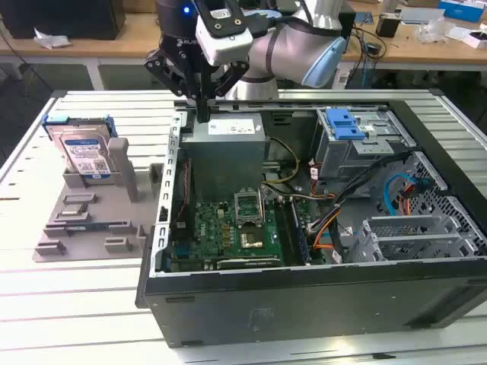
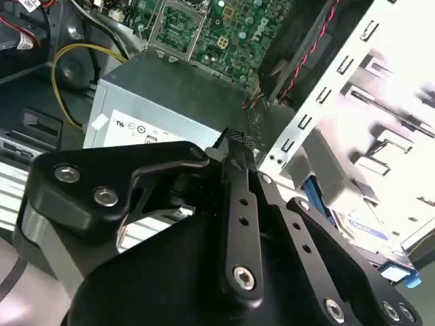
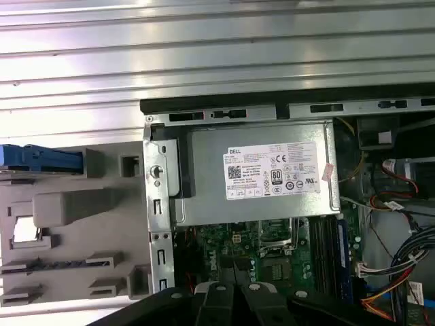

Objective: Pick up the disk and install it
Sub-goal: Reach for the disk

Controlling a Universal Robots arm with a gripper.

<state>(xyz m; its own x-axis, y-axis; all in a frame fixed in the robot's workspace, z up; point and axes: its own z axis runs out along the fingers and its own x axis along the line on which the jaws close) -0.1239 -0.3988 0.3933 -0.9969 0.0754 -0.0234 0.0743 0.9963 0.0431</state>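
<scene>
The disk (image 1: 86, 152), a silver drive with a white-and-blue label in a blue carrier, leans upright on a grey stand (image 1: 84, 220) at the exterior view's left. Its blue carrier edge (image 3: 41, 157) appears in the first wrist view, and its label (image 2: 367, 227) in the second wrist view. My gripper (image 1: 202, 112) hangs over the back left corner of the open computer case (image 1: 304, 304), well to the right of the disk. The fingers (image 2: 234, 170) meet at their tips and hold nothing. In the first wrist view the gripper (image 3: 231, 291) is above the motherboard.
Directly under the gripper is a grey power-supply box (image 1: 228, 129) with a white sticker. A metal drive cage with a blue clip (image 1: 346, 122) sits at the case's back right. Cables (image 1: 335, 220) and a green motherboard (image 1: 236, 228) fill the case. The slatted metal table (image 1: 76, 304) surrounds it.
</scene>
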